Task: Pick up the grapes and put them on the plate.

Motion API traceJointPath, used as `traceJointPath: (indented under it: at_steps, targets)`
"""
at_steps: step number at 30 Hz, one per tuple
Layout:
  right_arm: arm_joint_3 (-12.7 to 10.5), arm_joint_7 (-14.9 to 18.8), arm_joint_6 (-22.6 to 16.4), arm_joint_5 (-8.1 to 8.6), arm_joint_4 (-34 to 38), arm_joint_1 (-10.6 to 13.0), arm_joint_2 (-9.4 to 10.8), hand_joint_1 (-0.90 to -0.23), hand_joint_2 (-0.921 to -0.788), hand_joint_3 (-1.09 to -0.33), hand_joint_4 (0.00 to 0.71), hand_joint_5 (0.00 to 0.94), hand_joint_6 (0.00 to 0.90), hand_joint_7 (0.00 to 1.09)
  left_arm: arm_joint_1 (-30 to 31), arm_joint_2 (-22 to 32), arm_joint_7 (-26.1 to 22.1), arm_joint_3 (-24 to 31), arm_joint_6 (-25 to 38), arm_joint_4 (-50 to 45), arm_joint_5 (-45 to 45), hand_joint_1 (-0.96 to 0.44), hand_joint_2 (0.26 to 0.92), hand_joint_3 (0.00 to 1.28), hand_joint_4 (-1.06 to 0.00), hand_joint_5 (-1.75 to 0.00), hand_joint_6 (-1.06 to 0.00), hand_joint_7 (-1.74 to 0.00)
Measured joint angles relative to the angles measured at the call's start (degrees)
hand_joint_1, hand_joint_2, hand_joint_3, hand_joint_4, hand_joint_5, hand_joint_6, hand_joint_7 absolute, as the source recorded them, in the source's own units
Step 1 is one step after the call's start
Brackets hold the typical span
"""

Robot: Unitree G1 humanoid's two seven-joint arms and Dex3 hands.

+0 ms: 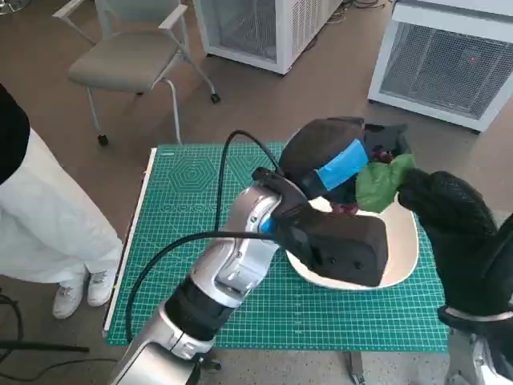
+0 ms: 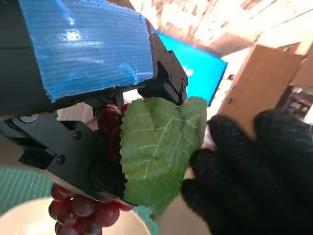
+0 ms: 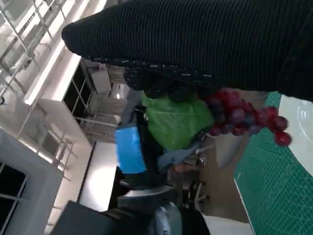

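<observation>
My left hand [image 1: 341,164] grasps the grapes [image 2: 83,210] above the plate [image 1: 403,261], which sits on the green cutting mat [image 1: 184,208] toward its right side. The bunch hangs out of my fingers [image 2: 63,156] with its long axis running from the stem end at my palm toward the plate's pale rim showing just beyond the lowest berries in the left wrist view; from that view I cannot tell whether the berries touch the plate. A green leaf [image 2: 159,147] lies broad and flat against the bunch, facing my right hand [image 1: 449,208].

My right hand, in its knitted glove, is just beside the leaf, its fingers [image 2: 220,161] near the leaf's edge. In the right wrist view the gloved fingertips curl over the top of the leaf with the red berries trailing away toward the mat, but I cannot tell whether they pinch anything.

The plate's right rim comes near the mat's right edge, and its near rim lies well back from the front edge of the mat. The left part of the mat offers open green surface. Off the table's left edge a person [image 1: 40,216] in white stands close, and a chair [image 1: 132,56] is behind, well apart from the table
</observation>
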Motion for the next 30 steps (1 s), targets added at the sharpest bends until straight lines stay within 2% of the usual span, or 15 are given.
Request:
traceJointPath:
  at_steps: [1, 2, 4, 5, 8, 10, 12, 23, 26, 30]
  targets:
    - [0.0, -0.1, 0.0, 0.00, 0.0, 0.0, 0.0, -0.359, -0.921, -0.600, 0.452, 0.765, 0.251, 0.96, 0.0, 0.0, -0.3, -0.2, 0.1, 0.5, 0.0, 0.25, 0.906, 0.24, -0.45, -1.32, -0.24, -0.32]
    - [0.0, -0.2, 0.0, 0.00, 0.0, 0.0, 0.0, -0.359, -0.921, -0.600, 0.452, 0.763, 0.252, 0.96, -0.1, 0.0, -0.6, -0.4, 0.1, 1.0, 0.0, 0.20, 0.892, 0.23, -0.37, -1.13, -0.18, -0.23]
    - [0.0, -0.4, -0.1, -0.03, 0.0, 0.1, 0.0, -0.359, -0.921, -0.599, 0.452, 0.758, 0.252, 0.96, -0.3, 0.1, -1.4, -1.1, 0.3, 2.5, 0.1, 0.03, 0.857, 0.17, -0.19, -0.59, -0.09, -0.11]
    - [0.0, -0.5, -0.1, -0.08, 0.0, 0.1, 0.0, -0.359, -0.921, -0.599, 0.452, 0.755, 0.253, 0.96, -0.5, 0.2, -1.7, -1.6, 0.3, 3.4, 0.2, -0.07, 0.848, 0.14, -0.12, -0.39, -0.06, -0.07]
    - [0.0, -0.7, -0.2, -0.46, 0.0, 0.1, 0.1, -0.358, -0.921, -0.599, 0.452, 0.749, 0.254, 0.96, -1.3, 0.3, -2.4, -2.9, 0.1, 6.5, 0.6, -0.32, 0.840, 0.08, -0.04, -0.14, -0.02, -0.03]
    - [0.1, -0.8, -0.2, -0.67, 0.0, 0.1, 0.1, -0.358, -0.921, -0.599, 0.453, 0.746, 0.254, 0.96, -2.0, 0.3, -2.2, -3.5, -0.3, 8.8, 0.8, -0.44, 0.846, 0.05, -0.02, -0.07, -0.01, -0.01]
    - [0.1, -0.9, -0.3, -0.77, 0.0, 0.2, 0.2, -0.357, -0.921, -0.598, 0.455, 0.743, 0.255, 0.95, -2.6, 0.3, -1.8, -3.9, -1.1, 11.1, 0.9, -0.51, 0.851, 0.03, -0.01, -0.03, 0.00, -0.01]
    - [0.3, -1.3, -0.6, -1.58, 0.0, 0.2, 0.5, -0.356, -0.921, -0.595, 0.462, 0.728, 0.257, 0.95, -3.9, 0.2, 0.8, -3.7, -6.4, 19.8, -0.3, -0.69, 0.886, 0.02, 0.00, 0.00, 0.00, 0.00]
    - [0.3, -1.3, -0.6, -1.60, 0.0, 0.2, 0.5, -0.355, -0.921, -0.596, 0.462, 0.726, 0.256, 0.95, -3.9, 0.2, 0.8, -3.1, -7.4, 21.1, -1.5, -0.67, 0.888, 0.02, 0.00, 0.00, 0.00, 0.00]
    - [0.4, -1.3, -0.7, -1.62, -0.1, 0.2, 0.5, -0.356, -0.921, -0.597, 0.463, 0.724, 0.254, 0.95, -3.9, 0.5, 0.5, -1.6, -8.2, 21.4, -3.7, -0.52, 0.869, 0.01, 0.00, 0.00, -0.02, -0.01]
